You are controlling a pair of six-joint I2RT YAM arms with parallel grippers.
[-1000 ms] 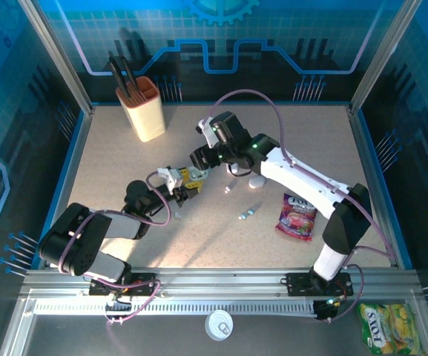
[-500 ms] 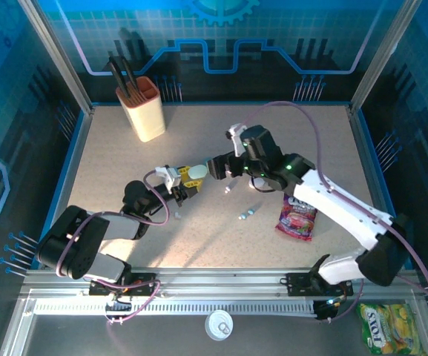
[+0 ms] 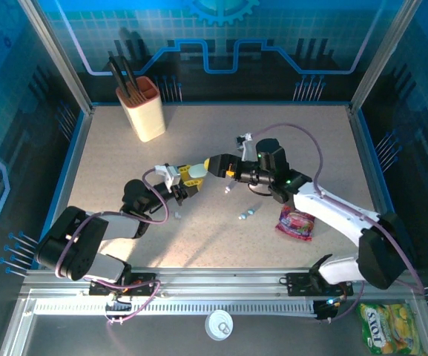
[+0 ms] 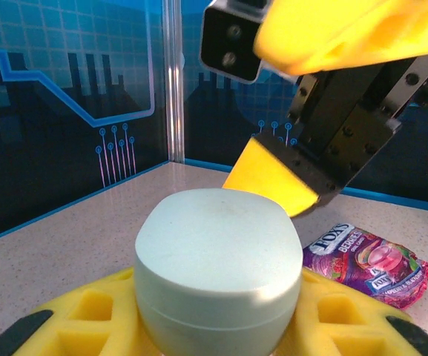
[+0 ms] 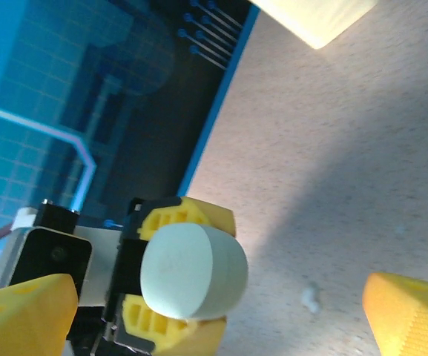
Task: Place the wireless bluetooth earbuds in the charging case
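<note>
In the top view, the left gripper [image 3: 192,176] is clamped on a pale mint-green, pebble-shaped plastic charging case [image 3: 198,170]. The case is smooth and matte with its lid shut, and it is seated between yellow foam pads [image 4: 95,311]. At the case's three o'clock, just beside it, the right gripper [image 3: 215,165] has its jaws spread wide and holds nothing. The tiny wireless earbuds [image 3: 248,213] lie loose on the speckled table [image 3: 124,163]. One white bud is at the case's seven o'clock, another white one at four o'clock, and a light-blue pair lies farther out, also about four o'clock.
</note>
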